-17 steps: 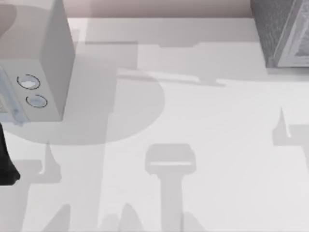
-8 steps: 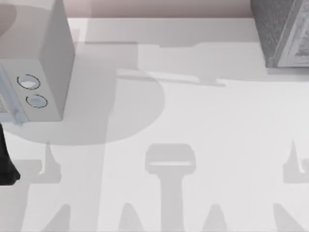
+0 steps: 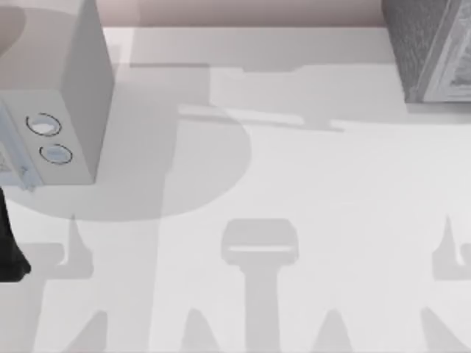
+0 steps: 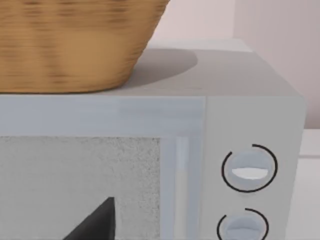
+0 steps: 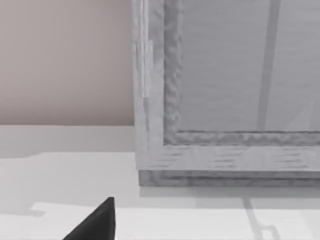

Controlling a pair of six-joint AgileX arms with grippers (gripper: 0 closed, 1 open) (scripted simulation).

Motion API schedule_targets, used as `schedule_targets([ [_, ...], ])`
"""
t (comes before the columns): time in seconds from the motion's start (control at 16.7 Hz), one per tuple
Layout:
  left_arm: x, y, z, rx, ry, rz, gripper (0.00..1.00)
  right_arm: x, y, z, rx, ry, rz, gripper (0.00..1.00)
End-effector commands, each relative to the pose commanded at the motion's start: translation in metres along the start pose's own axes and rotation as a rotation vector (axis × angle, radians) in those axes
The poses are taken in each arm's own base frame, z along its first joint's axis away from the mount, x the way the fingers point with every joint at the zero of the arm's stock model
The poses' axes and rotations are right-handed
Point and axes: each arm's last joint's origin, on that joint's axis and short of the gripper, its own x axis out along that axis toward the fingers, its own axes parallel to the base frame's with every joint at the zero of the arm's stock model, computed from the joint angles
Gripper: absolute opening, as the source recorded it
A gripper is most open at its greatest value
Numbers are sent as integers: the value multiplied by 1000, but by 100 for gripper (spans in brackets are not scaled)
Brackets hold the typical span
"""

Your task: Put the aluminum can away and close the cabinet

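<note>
Where the aluminum can is, I cannot tell; it may already be inside the cabinet (image 5: 225,75), but that is only a guess. The cabinet stands straight ahead of the right arm's jaws and close to them. Its pale framed door panel faces them and appears to lie flush against the speckled body, a position that suits pressing the door home. I cannot tell whether these jaws are open or closed. On the tabletop (image 3: 309,184), the cabinet sits at the far right corner (image 3: 423,51). The left arm (image 3: 9,246) is parked at the left edge. Its jaws, state likewise unreadable, face the pale grey box (image 4: 250,115) with two dials (image 4: 249,168), and a woven basket (image 4: 75,40) rests on top of that box.
</note>
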Motion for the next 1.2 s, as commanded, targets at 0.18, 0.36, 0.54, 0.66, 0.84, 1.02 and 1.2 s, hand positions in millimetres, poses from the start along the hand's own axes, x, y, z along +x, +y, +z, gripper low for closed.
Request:
schedule_targets([
  [0.18, 0, 0, 0, 0, 0, 0, 100, 3, -3, 5, 0, -2, 0, 100],
  [0.36, 0, 0, 0, 0, 0, 0, 100, 11, -12, 15, 0, -3, -1, 100],
  [0.54, 0, 0, 0, 0, 0, 0, 100, 24, -27, 27, 0, -2, -3, 100],
  [0.66, 0, 0, 0, 0, 0, 0, 100, 35, -43, 33, 0, -3, -4, 100],
  [0.84, 0, 0, 0, 0, 0, 0, 100, 51, -75, 38, -1, -4, -4, 100],
  [1.02, 0, 0, 0, 0, 0, 0, 100, 60, -115, 35, -2, -4, -2, 100],
  [1.2, 0, 0, 0, 0, 0, 0, 100, 60, -153, 24, -3, -3, -1, 100],
])
